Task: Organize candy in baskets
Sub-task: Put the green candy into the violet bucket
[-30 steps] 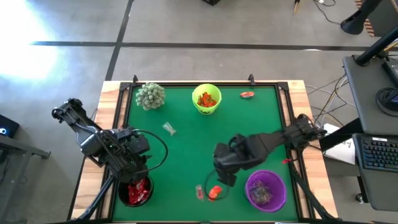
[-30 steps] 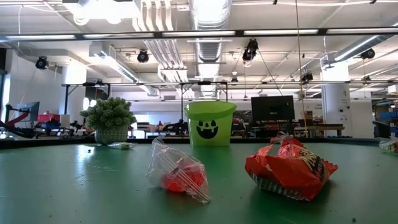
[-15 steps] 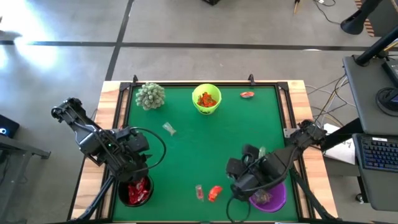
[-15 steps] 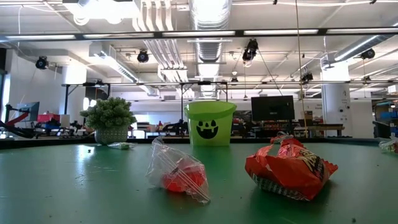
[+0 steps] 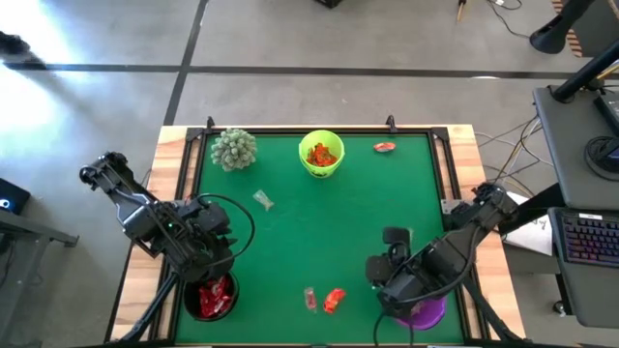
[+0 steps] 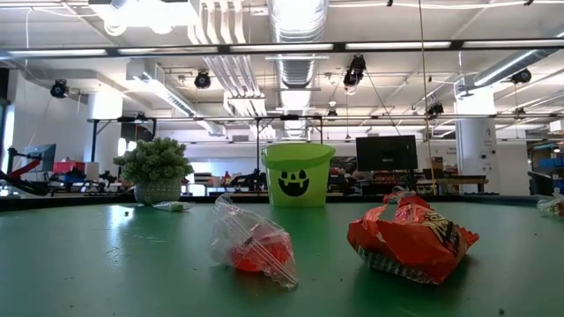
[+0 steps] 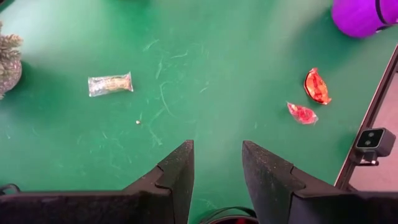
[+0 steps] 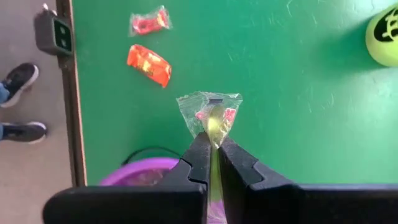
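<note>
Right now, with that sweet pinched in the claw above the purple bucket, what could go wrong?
The right claw grips the clear crinkly-wrapped sweet only by a thin edge, so it might slip early. Released here, it could land beyond the round purple plastic basket's rim, on the green table.

I see a matt green table mat, scuffed with pale scratches, framed in bare light wood. The lime basket and purple basket look like smooth plastic. The orange candy wears glossy crinkled foil; the clear-wrapped candy shows transparent, creased film. My left gripper's fingers look grainy, matt black.
</note>
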Tool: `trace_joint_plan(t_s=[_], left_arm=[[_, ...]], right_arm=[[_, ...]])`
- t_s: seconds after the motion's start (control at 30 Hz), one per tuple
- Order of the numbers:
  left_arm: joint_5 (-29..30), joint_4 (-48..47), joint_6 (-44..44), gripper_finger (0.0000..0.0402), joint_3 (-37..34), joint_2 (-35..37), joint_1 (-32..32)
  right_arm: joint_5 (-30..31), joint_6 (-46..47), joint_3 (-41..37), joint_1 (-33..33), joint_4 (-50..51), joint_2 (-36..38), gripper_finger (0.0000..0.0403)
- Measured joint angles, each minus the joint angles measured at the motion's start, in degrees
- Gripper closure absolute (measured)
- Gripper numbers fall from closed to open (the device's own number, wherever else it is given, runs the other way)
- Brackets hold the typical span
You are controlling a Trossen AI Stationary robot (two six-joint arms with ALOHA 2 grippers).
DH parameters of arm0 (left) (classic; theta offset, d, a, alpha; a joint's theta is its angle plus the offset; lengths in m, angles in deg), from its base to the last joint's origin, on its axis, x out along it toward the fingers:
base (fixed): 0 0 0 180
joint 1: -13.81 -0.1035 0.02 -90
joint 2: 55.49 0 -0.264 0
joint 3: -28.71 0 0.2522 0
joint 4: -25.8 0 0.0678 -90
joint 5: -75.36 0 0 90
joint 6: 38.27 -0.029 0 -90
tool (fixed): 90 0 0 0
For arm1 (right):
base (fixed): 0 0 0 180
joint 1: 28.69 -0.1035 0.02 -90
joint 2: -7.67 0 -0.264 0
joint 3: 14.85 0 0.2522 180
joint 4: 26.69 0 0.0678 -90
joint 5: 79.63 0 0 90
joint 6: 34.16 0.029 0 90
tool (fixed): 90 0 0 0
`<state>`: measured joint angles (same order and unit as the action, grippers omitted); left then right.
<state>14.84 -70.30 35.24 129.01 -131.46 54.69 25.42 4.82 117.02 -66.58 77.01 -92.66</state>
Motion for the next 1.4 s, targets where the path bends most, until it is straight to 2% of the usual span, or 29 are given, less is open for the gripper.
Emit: trace_joint_plan(t_s=[0.33, 0.7, 1.23, 1.4], left_arm=[[0.0, -0.02, 1.19, 0.0284, 0.0, 0.0, 0.0], [-0.02, -0.28, -0.62, 0.0284, 0.0, 0.0, 0.0], [-0.02, -1.64, -4.23, 0.0284, 0.0, 0.0, 0.0], [-0.04, -1.7, -5.08, 0.0284, 0.0, 0.0, 0.02]], right_arm=[[-0.41, 2.62, -13.21, -0.63, -1.95, 5.52, 0.0394], [-10.01, 10.03, -26.19, -2.61, -10.57, 9.64, 0.0394], [-13.83, 27.26, -27.02, -10.28, -11.42, 9.94, 0.0393], [-14.81, 30.84, -27.08, -10.18, -11.33, 9.39, 0.0368]])
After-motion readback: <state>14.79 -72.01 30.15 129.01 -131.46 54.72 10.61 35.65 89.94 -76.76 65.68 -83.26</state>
